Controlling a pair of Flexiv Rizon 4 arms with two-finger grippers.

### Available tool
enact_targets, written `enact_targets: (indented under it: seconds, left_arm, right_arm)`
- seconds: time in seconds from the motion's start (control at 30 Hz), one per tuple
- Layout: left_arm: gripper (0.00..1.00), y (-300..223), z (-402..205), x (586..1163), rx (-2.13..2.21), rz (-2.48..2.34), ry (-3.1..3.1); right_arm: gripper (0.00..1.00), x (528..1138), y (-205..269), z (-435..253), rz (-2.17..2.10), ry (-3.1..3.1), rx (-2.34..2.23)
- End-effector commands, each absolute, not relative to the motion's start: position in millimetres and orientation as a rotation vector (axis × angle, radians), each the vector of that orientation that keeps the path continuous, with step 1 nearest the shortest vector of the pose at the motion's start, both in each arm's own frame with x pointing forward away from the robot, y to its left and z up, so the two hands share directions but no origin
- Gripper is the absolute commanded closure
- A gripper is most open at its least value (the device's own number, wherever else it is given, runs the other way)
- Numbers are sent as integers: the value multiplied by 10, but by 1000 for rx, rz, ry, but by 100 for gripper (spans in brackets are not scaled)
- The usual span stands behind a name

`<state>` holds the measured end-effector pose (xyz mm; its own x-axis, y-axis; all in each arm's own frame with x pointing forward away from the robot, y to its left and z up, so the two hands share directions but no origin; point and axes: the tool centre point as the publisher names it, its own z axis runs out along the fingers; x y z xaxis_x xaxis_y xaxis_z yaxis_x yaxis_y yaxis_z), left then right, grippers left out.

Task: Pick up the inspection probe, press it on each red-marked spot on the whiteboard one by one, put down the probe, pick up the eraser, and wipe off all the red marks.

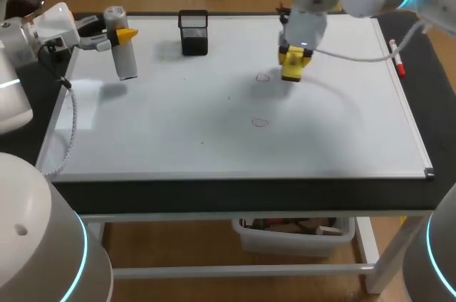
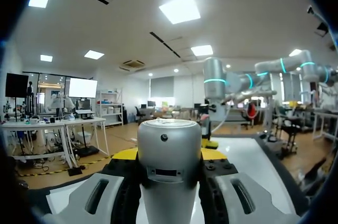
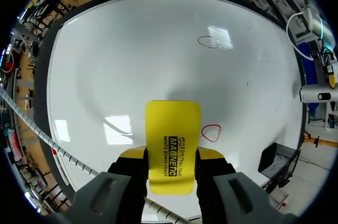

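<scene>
The left fingers (image 2: 125,155) hold the probe (image 1: 122,42) aloft, not yet put down, while the right fingers (image 3: 212,154) grip the eraser (image 3: 172,147), both red marks (image 1: 261,122) unwiped.

The only readable lettering is on the yellow eraser (image 3: 172,123). In the right wrist view, three lines of black print run lengthwise along its upper face, the middle line the boldest and the other two small. In the head view the print on the eraser is too small to make out. In the left wrist view the probe (image 2: 169,145) carries a small rectangular plate (image 2: 169,171) on its grey body, and nothing on it can be read. The two red marks (image 3: 210,132) on the whiteboard (image 3: 132,65) are drawn loops, not letters or digits.
</scene>
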<state>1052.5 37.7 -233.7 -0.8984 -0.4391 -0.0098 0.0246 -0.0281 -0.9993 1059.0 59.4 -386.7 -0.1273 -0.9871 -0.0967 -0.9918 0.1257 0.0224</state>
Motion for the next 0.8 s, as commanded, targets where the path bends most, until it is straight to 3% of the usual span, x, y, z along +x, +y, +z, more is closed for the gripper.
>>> enact_targets:
  seconds: [0.03, 0.4, 0.8]
  left_arm:
    - [100, 375, -2329, 10514, -436, -1993, 1925]
    - [100, 375, -2329, 10514, -436, -1993, 1925]
    - [100, 375, -2329, 10514, -436, -1993, 1925]
  right_arm:
    - [100, 10720, 882, -3913, 136, 2307, -2101]
    - [100, 10617, 1412, -4073, 34, 2213, -2287]
    - [100, 10566, 1514, -4147, 6, 2181, -2326]
